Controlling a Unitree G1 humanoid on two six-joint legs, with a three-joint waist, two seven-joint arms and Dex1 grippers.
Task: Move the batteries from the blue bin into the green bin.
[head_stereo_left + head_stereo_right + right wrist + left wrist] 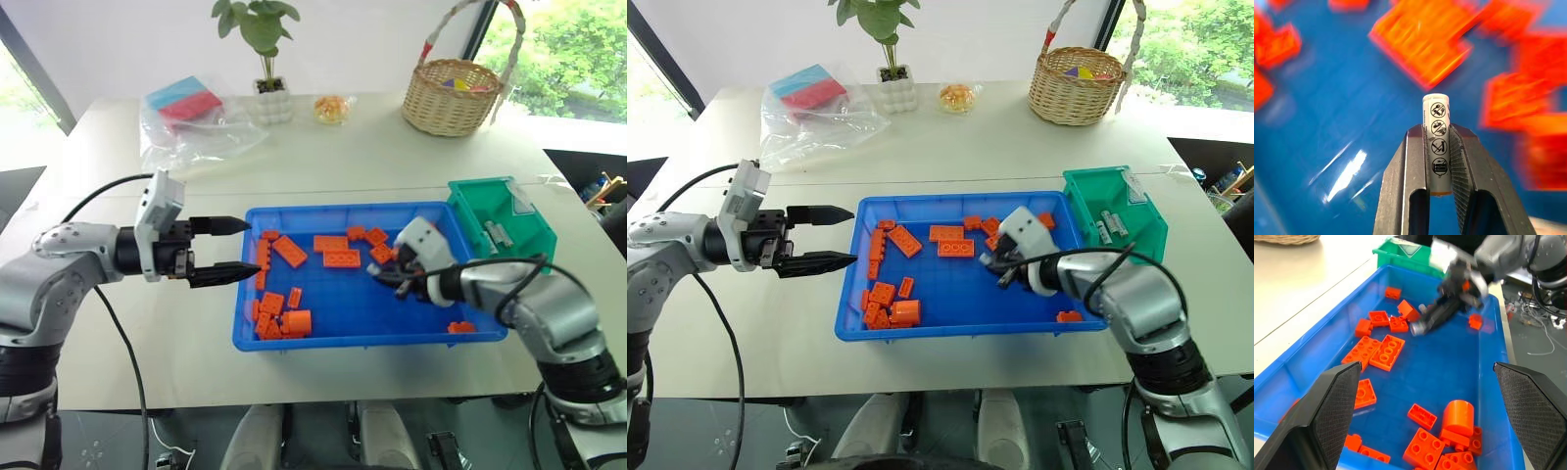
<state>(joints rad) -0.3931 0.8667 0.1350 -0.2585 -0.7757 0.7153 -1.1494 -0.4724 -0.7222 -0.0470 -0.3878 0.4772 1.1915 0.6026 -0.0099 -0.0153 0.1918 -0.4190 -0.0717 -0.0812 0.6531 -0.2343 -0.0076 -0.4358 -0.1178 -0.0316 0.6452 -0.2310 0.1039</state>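
The blue bin [363, 342] lies in the middle of the table with orange bricks [342, 258] scattered in it. My right gripper [384, 275] hangs low over its right part, shut on a white battery [1436, 143] with dark markings, held upright between the fingers [1463, 161]. The left wrist view also shows that battery [1420, 326] sticking out of the gripper. The green bin [530, 232] stands against the blue bin's far right corner, and three batteries [1107, 224] lie inside it. My left gripper [250, 245] is open at the blue bin's left rim, pointing right, with nothing in it.
A pile of orange bricks [282, 315] fills the bin's near left corner. A wicker basket [451, 98], a potted plant [265, 59], a small yellow item [333, 110] and a clear plastic bag [191, 122] sit along the table's far side.
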